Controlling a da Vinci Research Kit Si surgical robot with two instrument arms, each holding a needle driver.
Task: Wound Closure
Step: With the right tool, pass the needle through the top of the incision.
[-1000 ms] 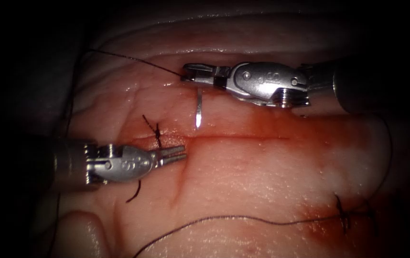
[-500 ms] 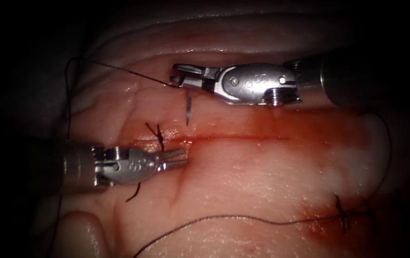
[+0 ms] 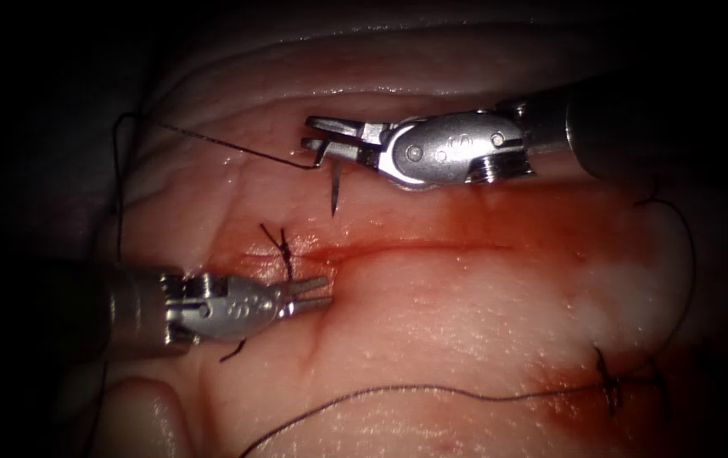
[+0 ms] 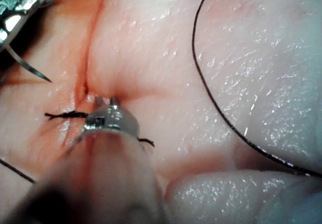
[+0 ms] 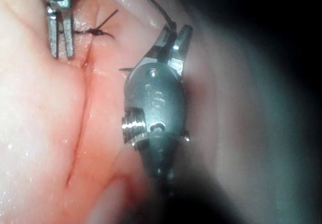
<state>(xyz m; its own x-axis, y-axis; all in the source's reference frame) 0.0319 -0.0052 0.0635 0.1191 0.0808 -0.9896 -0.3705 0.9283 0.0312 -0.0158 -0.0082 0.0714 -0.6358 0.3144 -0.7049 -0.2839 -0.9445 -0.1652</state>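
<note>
My right tool (image 3: 313, 137) hovers over the tissue (image 3: 466, 305) on the far side of the horizontal cut (image 3: 415, 248), jaws parted, with the curved needle (image 3: 333, 191) at the lower jaw. The needle hangs free, tip pointing down at the tissue just above the cut's left end, not in it. Its thread (image 3: 211, 140) trails away to the left. My left tool (image 3: 320, 290) lies low just below the cut's left end beside a tied knot (image 3: 283, 246), its jaws slightly open and holding nothing. The left wrist view shows the left tool (image 4: 104, 101), the knot (image 4: 65, 115) and the needle (image 4: 30, 69).
A long strand of thread (image 3: 432, 388) runs across the near tissue to a second knot (image 3: 608, 382) at the right. Red fluid (image 3: 551, 229) stains the tissue along the cut. In the right wrist view the right tool (image 5: 176, 35) sits beside the cut (image 5: 83, 118).
My right tool has shifted left with the needle and turned a little, so the needle tip now sits nearer the knot. The thread has bowed out further to the left. My left tool has dropped slightly.
</note>
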